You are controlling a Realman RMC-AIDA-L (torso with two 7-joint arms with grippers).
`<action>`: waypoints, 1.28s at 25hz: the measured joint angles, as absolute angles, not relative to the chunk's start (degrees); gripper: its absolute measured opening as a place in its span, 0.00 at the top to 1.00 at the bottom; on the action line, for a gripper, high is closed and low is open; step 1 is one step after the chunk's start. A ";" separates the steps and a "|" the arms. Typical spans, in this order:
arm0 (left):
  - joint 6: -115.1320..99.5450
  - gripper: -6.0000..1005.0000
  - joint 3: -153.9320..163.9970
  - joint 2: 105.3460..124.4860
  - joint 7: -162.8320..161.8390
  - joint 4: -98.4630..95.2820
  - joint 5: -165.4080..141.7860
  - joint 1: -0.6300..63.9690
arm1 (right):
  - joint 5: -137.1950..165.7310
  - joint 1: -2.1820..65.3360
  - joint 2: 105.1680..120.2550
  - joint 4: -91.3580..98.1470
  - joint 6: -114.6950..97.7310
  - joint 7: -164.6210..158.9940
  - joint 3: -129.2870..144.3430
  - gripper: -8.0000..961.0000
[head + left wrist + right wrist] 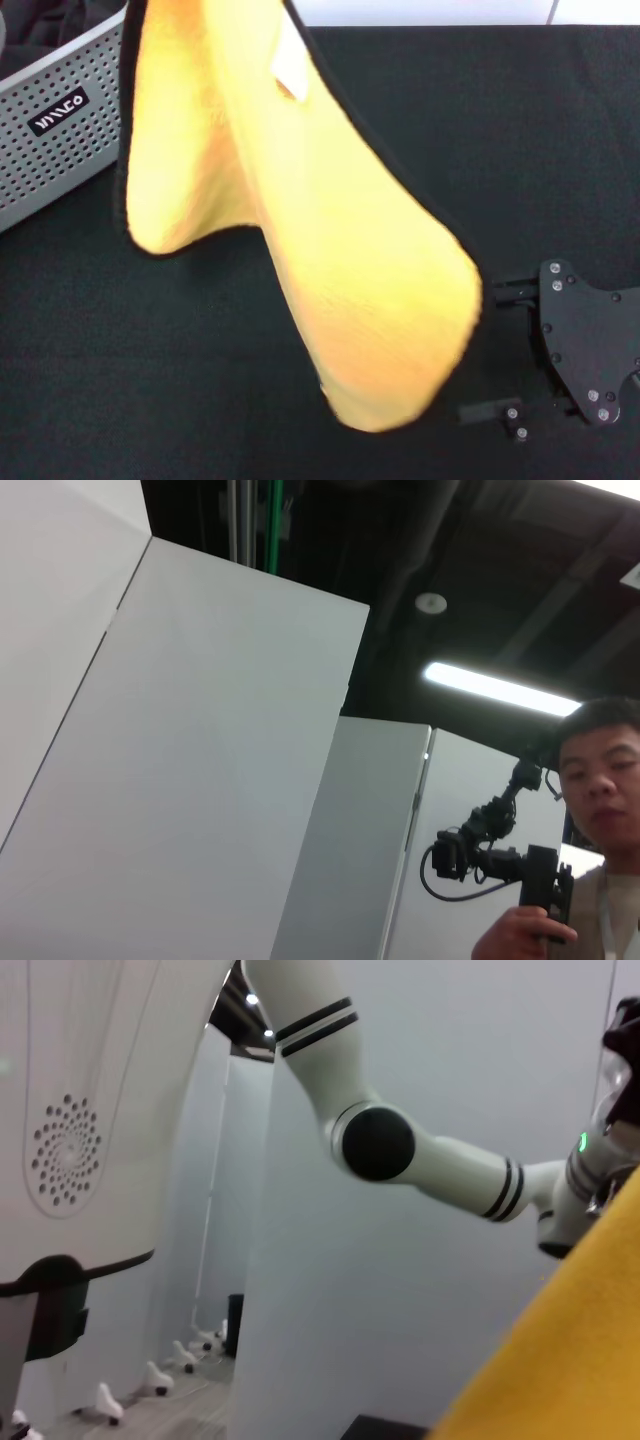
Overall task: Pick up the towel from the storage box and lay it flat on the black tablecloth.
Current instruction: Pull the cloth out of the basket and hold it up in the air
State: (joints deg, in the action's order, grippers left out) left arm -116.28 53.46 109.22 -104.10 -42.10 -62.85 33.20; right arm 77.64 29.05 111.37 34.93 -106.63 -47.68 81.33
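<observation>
The towel (310, 220) hangs in the air above the worktop, its top running out past the far edge of the head view, so what holds it is hidden there. It droops in two lobes: a shorter one near the box (55, 125) at the far left corner, and a longer one reaching down over the middle of the black cloth (200, 380), toward the near edge. A white label (291, 62) shows near its top, and black trim lines its edges. The right gripper (520, 350) sits low at the near right of the worktop, just beside the towel's lower lobe; its jaws stand apart with nothing between them. The left gripper has its jaws shut. In the right wrist view a yellow fold (560, 1360) fills one corner.
</observation>
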 joint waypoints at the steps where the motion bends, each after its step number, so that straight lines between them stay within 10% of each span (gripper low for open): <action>1: -116.28 0.98 53.47 109.04 -104.09 -42.23 -62.92 33.37 | 77.91 29.23 111.25 34.96 -106.60 -47.92 81.32 0.34; 32: -116.41 0.98 54.20 109.12 -100.60 -45.55 -65.92 32.82 | 81.36 29.14 114.38 34.80 -95.93 -48.28 66.60 0.34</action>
State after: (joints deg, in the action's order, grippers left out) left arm -116.41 54.20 109.12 -100.60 -45.55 -65.92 32.82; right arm 81.36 29.14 114.38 34.80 -95.93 -48.28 66.60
